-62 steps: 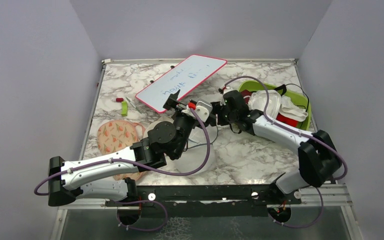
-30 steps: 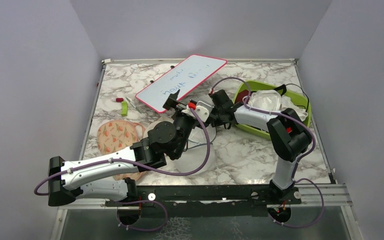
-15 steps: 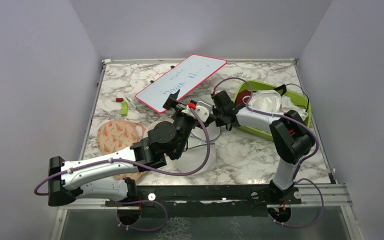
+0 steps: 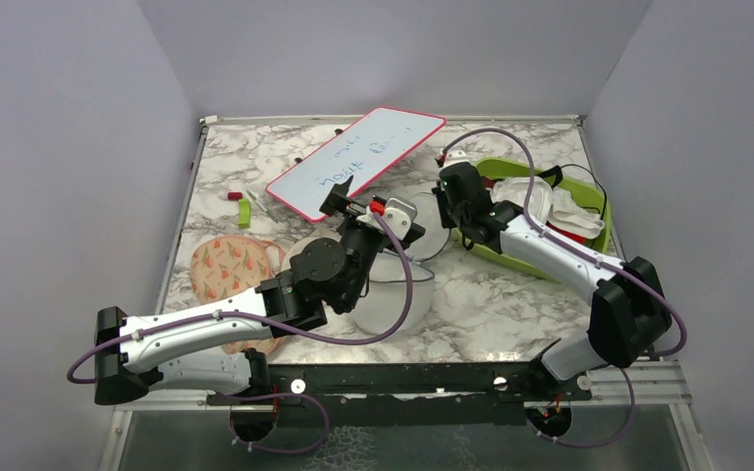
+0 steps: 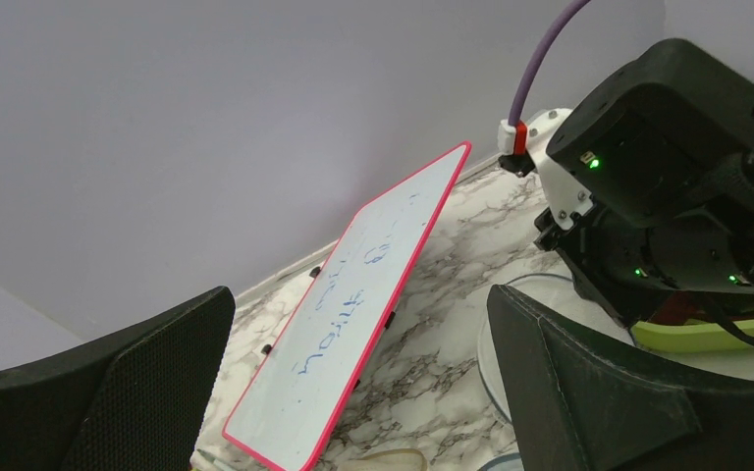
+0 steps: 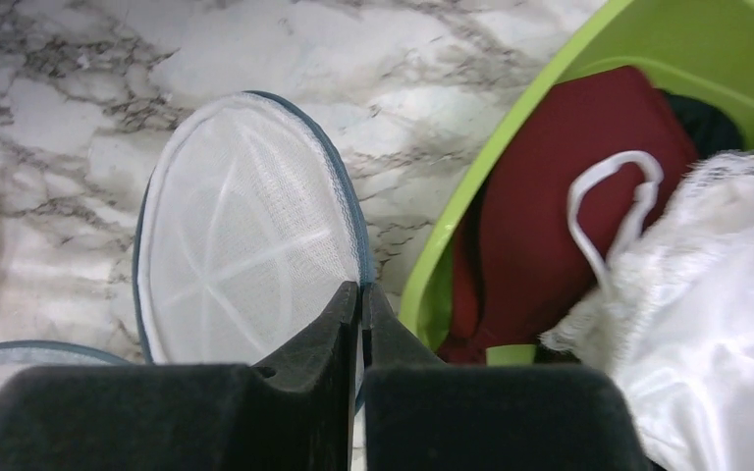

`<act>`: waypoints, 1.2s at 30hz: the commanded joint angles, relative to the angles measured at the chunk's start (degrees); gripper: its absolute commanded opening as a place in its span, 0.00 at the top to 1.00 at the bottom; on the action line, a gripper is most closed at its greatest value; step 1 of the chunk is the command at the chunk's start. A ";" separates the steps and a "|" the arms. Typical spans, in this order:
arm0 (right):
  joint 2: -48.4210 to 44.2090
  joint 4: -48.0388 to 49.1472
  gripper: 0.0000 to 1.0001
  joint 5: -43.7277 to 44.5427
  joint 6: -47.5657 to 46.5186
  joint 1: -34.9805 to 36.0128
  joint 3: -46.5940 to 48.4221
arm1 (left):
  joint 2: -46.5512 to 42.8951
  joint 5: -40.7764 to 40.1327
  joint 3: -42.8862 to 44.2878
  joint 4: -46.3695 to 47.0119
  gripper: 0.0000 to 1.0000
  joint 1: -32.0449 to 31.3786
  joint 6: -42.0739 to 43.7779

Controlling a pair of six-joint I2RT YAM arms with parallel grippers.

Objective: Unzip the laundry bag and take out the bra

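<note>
On the marble counter (image 4: 496,304) the laundry bag (image 4: 393,299) stood in the middle, just beside the green basket (image 6: 447,245), its round face with the blue-grey zip line turned up off the body, so the unzipping looked almost done. The only dark maroon cloth, which I took for the bra (image 6: 560,186), lay in that basket partly under a white lacy garment (image 6: 707,294). The right gripper (image 6: 361,299) had its jaws clenched on the rim of that face, while the left gripper (image 5: 358,324) hung with jaws spread wide and empty; next, I think, the opening must be held wide and the inside checked.
</note>
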 commanded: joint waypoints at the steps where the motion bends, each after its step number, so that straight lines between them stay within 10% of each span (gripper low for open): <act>1: -3.97 -1.56 0.99 8.68 -2.66 -0.23 0.81 | -0.97 0.84 0.68 0.41 0.02 0.08 -0.28; 10: -9.25 -3.93 0.99 15.21 -6.34 -0.23 3.01 | -1.41 1.06 0.82 0.15 0.02 0.10 -0.75; 36: -16.11 -10.60 0.99 -9.64 -13.11 6.27 0.06 | -1.07 1.15 0.87 -0.02 0.02 0.14 -1.01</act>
